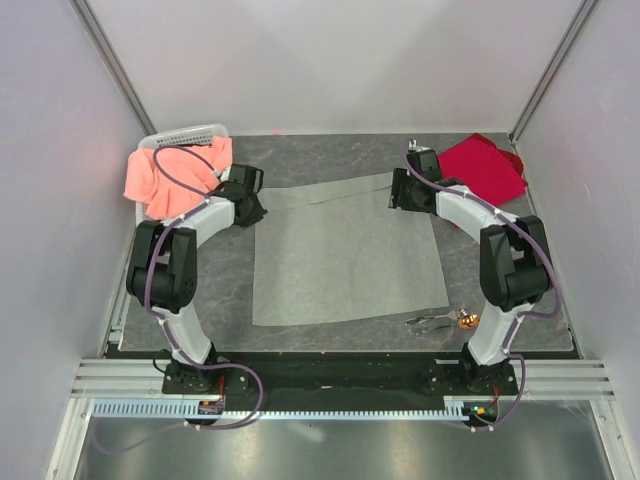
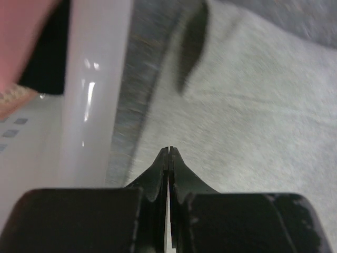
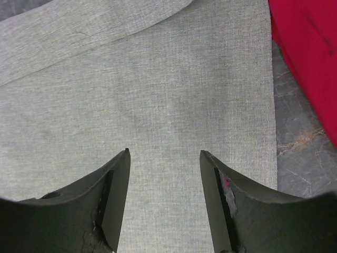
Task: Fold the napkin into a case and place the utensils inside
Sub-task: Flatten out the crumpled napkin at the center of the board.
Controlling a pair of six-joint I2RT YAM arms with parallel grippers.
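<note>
The grey-green napkin (image 1: 345, 262) lies spread flat on the dark mat, with a narrow strip folded over along its far edge. My left gripper (image 1: 260, 210) is at the napkin's far left corner. In the left wrist view it (image 2: 168, 149) is shut, tips low over the napkin (image 2: 253, 105) near its edge; whether cloth is pinched does not show. My right gripper (image 1: 398, 192) hangs over the far right corner. It (image 3: 164, 153) is open above the napkin (image 3: 158, 89) with nothing between its fingers. The utensils (image 1: 440, 322) lie on the mat off the napkin's near right corner.
A red cloth (image 1: 485, 165) (image 3: 308, 52) lies at the far right, close to the right gripper. A salmon-orange cloth (image 1: 165, 175) sits in a white basket (image 1: 185, 135) at the far left, beside the left gripper. Walls stand on three sides.
</note>
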